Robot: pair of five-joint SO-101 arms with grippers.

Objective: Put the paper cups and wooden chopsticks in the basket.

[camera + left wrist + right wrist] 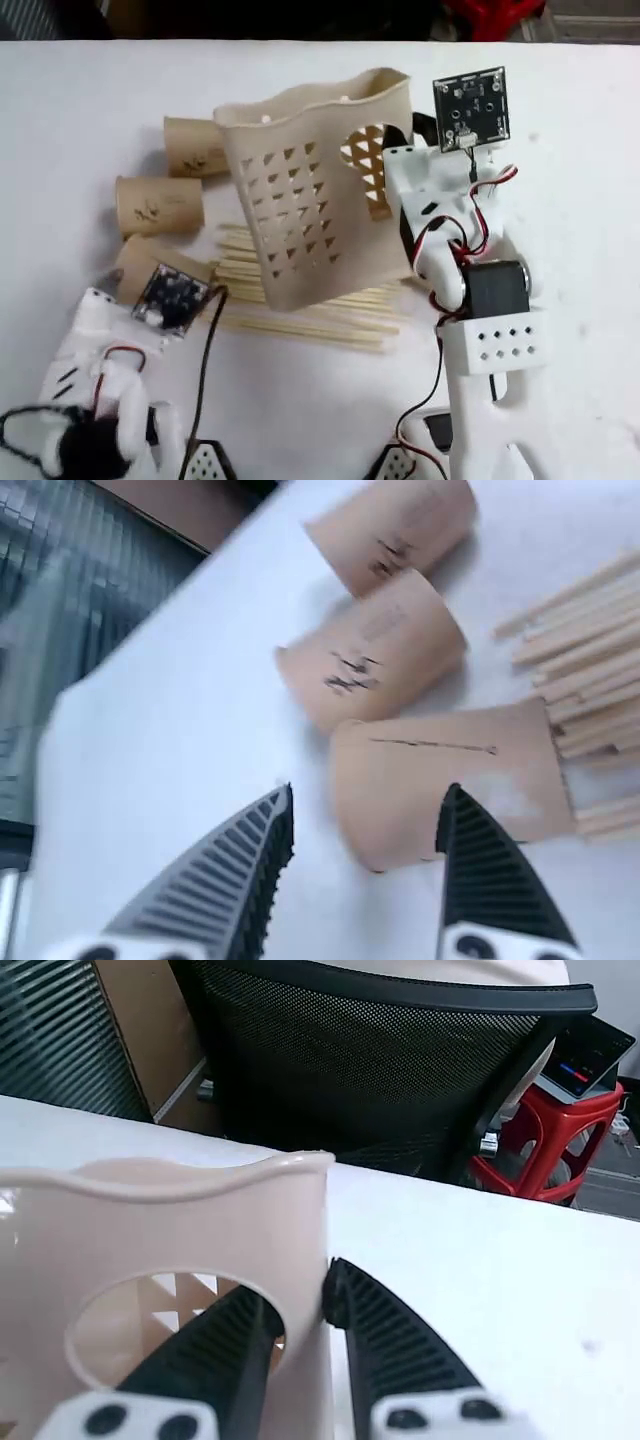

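Jaws of the left gripper [370,798] stand apart over the near end of a brown paper cup [450,775]. It lies on its side, long axis toward the pale wooden chopsticks [580,670]. The right gripper [300,1290] clamps the wall of the beige perforated plastic basket [150,1210].

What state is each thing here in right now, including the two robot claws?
left gripper: open, one finger either side of the nearest cup.
right gripper: shut on the basket, pinching its wall.
basket: held by that wall.
paper cups: three, all lying on their sides outside the basket.
wooden chopsticks: loose pile lying flat, partly hidden by the basket.
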